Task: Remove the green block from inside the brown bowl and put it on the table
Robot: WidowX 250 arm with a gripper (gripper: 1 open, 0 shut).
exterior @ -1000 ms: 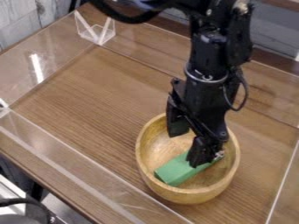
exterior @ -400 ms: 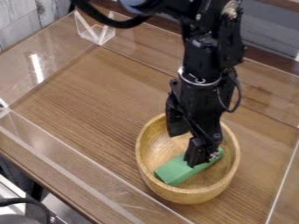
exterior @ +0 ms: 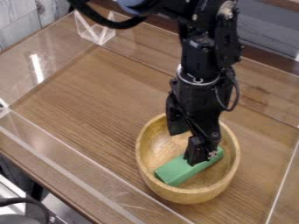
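Brown wood-grain tabletop [exterior: 87,92] fills most of the frame, with a strip of clear edging running along the left side and a small clear plastic piece [exterior: 97,28] standing near the upper left corner. At the lower right of the frame sits a round, light-brown wooden bowl [exterior: 146,150] with a thick rim. Inside it, toward the lower part, lies a bright-green block [exterior: 179,171], slanted so that one end points to the lower left and the other to the upper right. A black robot gripper [exterior: 191,141] comes down from the top of the frame and covers the bowl's far side. Its fingers are spread wide, as far as I can judge, one toward the left inside of the bowl and the other near the block's upper right end. Nothing appears to be clasped between them; whether the nearer fingertip touches the block, I cannot tell. The arm is probably placed this way so the fingers can drop around the block without knocking the rim. The block's slant probably calls for a small turn or shift before closing, since a crooked grip could push it against the bowl wall. The block has yet to be taken out.
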